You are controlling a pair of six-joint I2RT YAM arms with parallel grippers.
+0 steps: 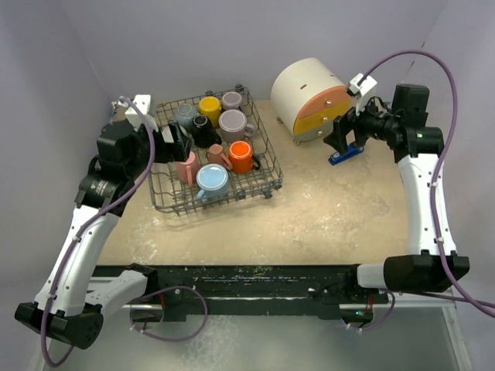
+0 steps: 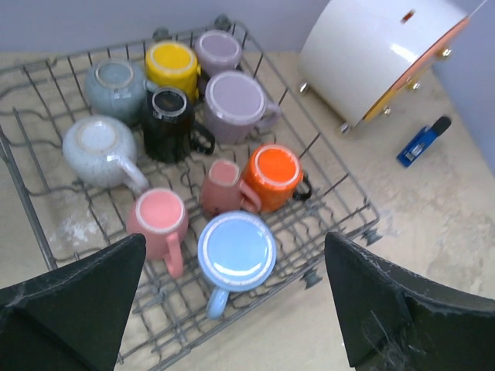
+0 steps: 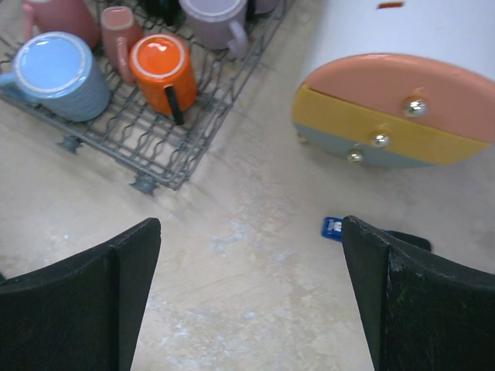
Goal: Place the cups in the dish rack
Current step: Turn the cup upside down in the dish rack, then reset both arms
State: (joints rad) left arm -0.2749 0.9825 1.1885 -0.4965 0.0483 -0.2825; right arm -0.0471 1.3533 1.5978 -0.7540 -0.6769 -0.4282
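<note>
L arm: left gripper [image 1: 176, 144] hangs over the left side of the dish rack [image 2: 54, 193]. In the wrist view its fingers [image 2: 77, 301] stand wide apart with nothing between them.

Rack sits slightly left of centre on the table [image 1: 325, 216]. I count ten cups, all inside it. Back row, L to R: grey-blue mug [image 2: 114, 86], yellow mug [image 2: 173, 66], small mauve mug [image 2: 218, 50]. Mid row: pale speckled mug [image 2: 97, 147], black mug [image 2: 170, 120], large mauve mug [image 2: 234, 104]. Front: pink mug [image 2: 158, 216], small dusty-pink mug [image 2: 224, 185] touching the orange mug [image 2: 272, 174], and the light blue mug [image 2: 236, 251] nearest the front rim. Most appear base-up; can't confirm for every one.

R of rack: white cylinder [image 1: 305, 89] on its side, with orange, yellow and grey drawer fronts, apart from the rack.

R arm: right gripper [image 1: 340, 139] is raised above the table just beside the cylinder's drawer end. Its fingers [image 3: 85, 294] are spread wide and hold nothing. A small blue-and-black object [image 3: 334, 226] lies on the table below; type not identifiable.
</note>
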